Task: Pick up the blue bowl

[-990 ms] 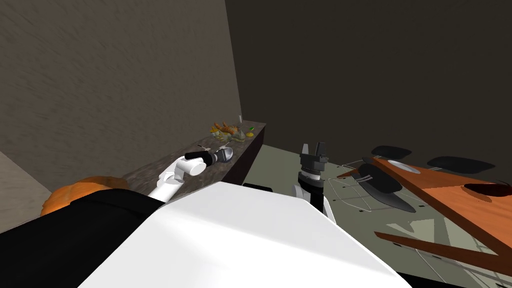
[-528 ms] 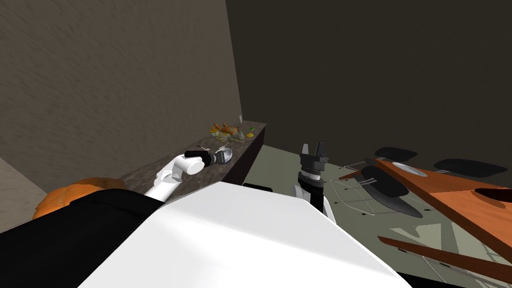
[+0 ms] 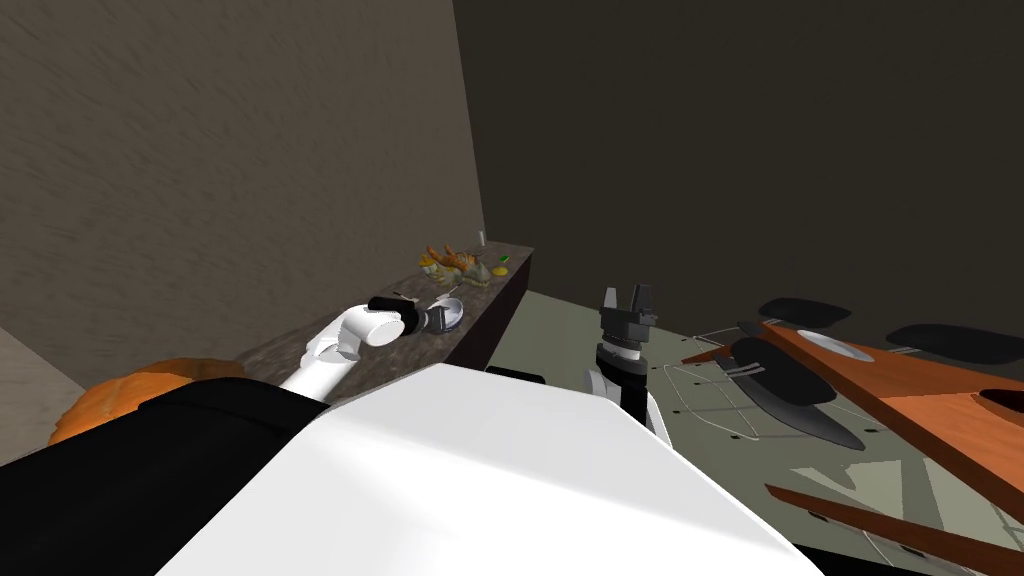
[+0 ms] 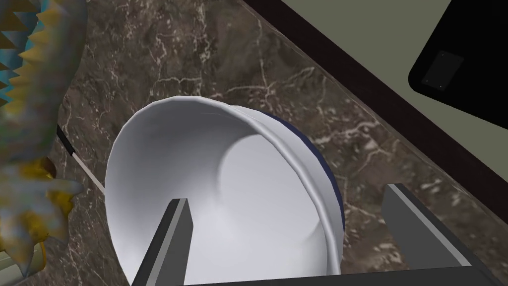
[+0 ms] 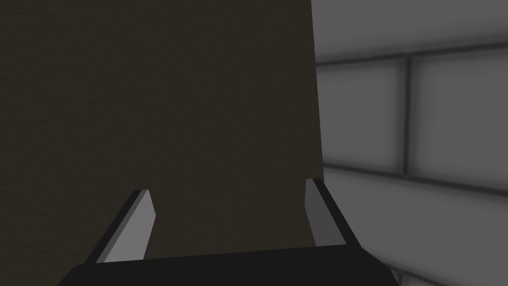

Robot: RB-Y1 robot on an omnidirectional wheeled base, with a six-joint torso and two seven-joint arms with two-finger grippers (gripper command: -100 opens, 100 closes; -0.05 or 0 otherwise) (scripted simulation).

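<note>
On the dark veined stone counter (image 4: 297, 89), the round bowl (image 4: 238, 188), white inside and blue outside, has its wall between the empty, wide-open left gripper's (image 4: 287, 193) 2 fingers (image 4: 173, 238), so probably best to seat deeper, then pinch squarely.

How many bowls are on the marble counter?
1. The bowl, white inside and blue outside, sits where the open left claw straddles its wall. The clutter farther along the counter may hide more.

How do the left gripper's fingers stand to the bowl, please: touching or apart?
Cannot tell. In the left wrist view the open left gripper straddles the bowl's wall: countertop shows between the outer finger and the bowl, but the inner finger overlaps its inside.
</note>
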